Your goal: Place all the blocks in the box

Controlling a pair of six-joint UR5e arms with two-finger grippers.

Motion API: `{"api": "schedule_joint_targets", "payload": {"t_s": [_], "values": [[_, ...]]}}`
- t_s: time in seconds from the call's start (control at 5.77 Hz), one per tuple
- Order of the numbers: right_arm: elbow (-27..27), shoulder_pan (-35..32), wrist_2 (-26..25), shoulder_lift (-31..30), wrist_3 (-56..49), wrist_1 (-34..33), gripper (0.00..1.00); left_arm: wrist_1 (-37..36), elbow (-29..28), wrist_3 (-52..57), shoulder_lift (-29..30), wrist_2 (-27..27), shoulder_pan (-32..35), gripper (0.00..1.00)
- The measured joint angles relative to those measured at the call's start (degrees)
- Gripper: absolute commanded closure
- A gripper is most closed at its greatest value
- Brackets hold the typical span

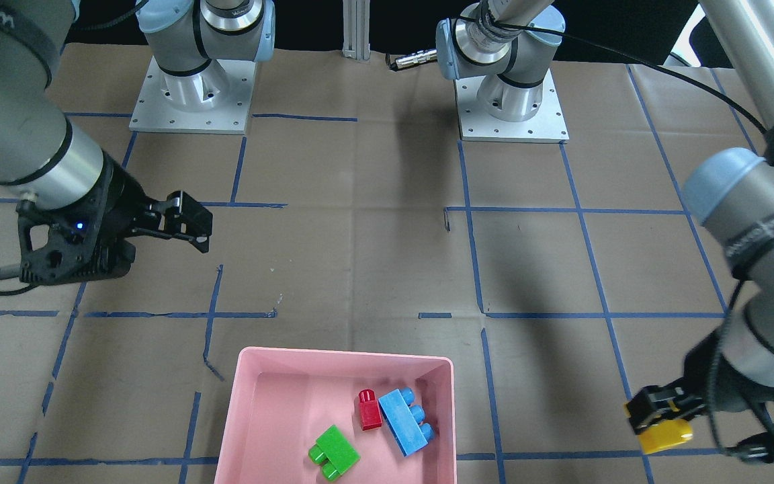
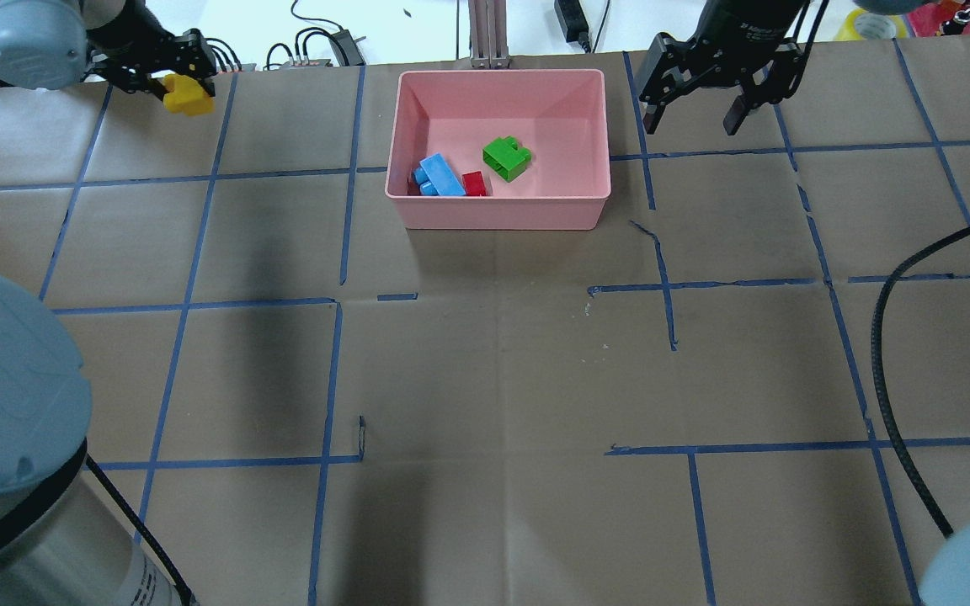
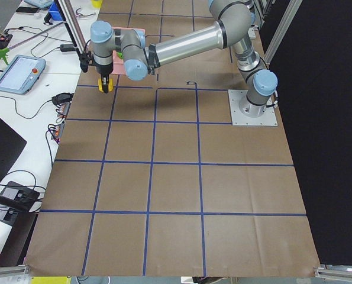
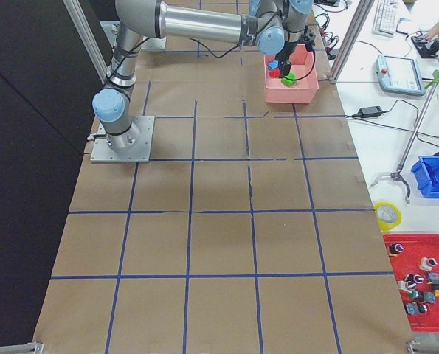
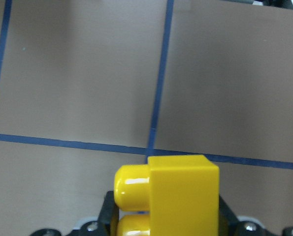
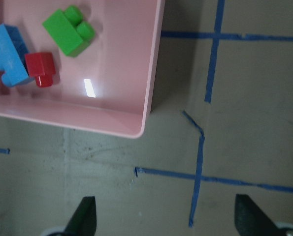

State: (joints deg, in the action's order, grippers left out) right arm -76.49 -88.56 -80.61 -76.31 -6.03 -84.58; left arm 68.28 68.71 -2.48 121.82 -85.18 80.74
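The pink box [image 2: 502,74] stands at the table's far middle in the overhead view. The green brick [image 2: 508,157], red brick [image 2: 474,183] and blue brick [image 2: 439,176] lie inside it; they also show in the right wrist view: green [image 6: 67,32], red [image 6: 40,68], blue [image 6: 8,53]. My left gripper [image 2: 182,84] is shut on the yellow brick [image 2: 188,94] and holds it above the table, well to the left of the box; the yellow brick [image 5: 180,191] fills the bottom of the left wrist view. My right gripper [image 2: 691,114] is open and empty, just right of the box.
Blue tape lines [image 2: 199,181] divide the brown paper-covered table into squares. The two arm bases [image 1: 192,94] [image 1: 511,101] stand at the robot's side. A black cable [image 2: 889,379] hangs over the near right of the table.
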Motion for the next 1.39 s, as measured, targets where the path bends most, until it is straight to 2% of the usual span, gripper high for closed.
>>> {"api": "schedule_joint_targets", "payload": {"t_s": [0.35,0.69,1.04,1.39], "values": [[-9.97,-0.12,-0.88,-11.72,-0.01,0.31,0.0,-0.84,0.0,-23.4,0.77,0.08,12.82,0.61],[-12.68,-0.59,-7.6,-15.49,2.84,-0.33,0.0,-5.61,0.44,-37.63,4.44,-0.04,20.8,0.59],[-13.89,-3.65,-9.28,-15.11,8.7,-3.07,0.0,-11.85,0.53,-42.26,8.5,-0.16,23.83,0.03],[-15.66,-5.96,-9.19,-14.22,10.52,-8.64,0.0,-11.28,0.31,-38.84,8.12,-0.18,23.62,0.01]]}}
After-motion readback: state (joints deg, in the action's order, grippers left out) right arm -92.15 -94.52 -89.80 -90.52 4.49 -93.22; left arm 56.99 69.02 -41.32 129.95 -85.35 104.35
